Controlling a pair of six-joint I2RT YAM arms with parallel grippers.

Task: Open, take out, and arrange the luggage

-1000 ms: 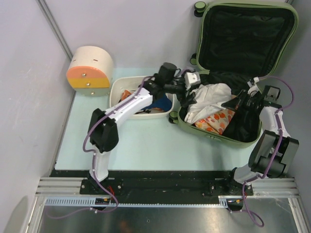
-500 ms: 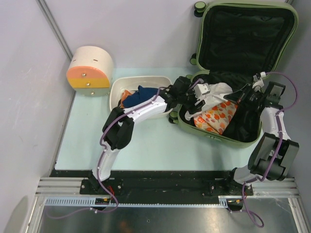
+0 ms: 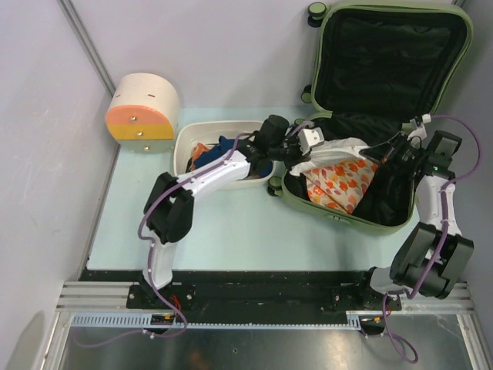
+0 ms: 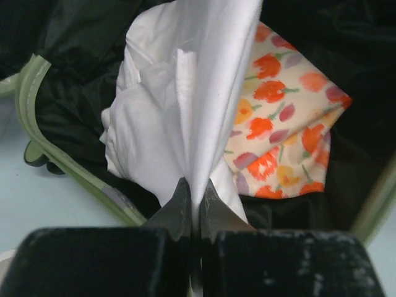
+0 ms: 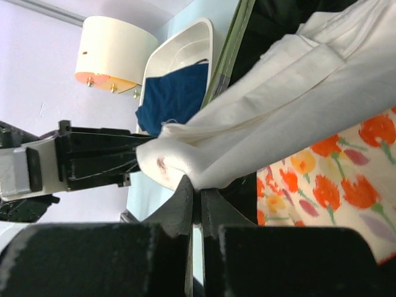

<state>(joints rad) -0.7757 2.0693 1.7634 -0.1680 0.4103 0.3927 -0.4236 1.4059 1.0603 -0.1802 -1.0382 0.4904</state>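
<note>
The olive-green luggage (image 3: pixel 339 212) lies open at the right, its black-lined lid (image 3: pixel 393 54) standing up behind. A white cloth (image 3: pixel 339 149) is stretched across its inside between both grippers. My left gripper (image 3: pixel 303 144) is shut on the cloth's left end, and the left wrist view shows the white cloth (image 4: pixel 185 93) pinched between the closed tips of that gripper (image 4: pixel 193 185). My right gripper (image 3: pixel 391 152) is shut on the other end; its tips (image 5: pixel 197 182) clamp the white cloth (image 5: pixel 278 80). An orange floral cloth (image 3: pixel 343 181) lies underneath.
A white rectangular tub (image 3: pixel 187 137) holding a blue cloth (image 3: pixel 223 146) stands just left of the luggage. A round cream drawer box with an orange front (image 3: pixel 142 108) sits at the back left. Grey walls close in the left and the back.
My left gripper dipped into the luggage and shut on the white cloth. The cloth is now pulled taut between both grippers, baring more floral cloth. The right gripper shifted slightly right.
</note>
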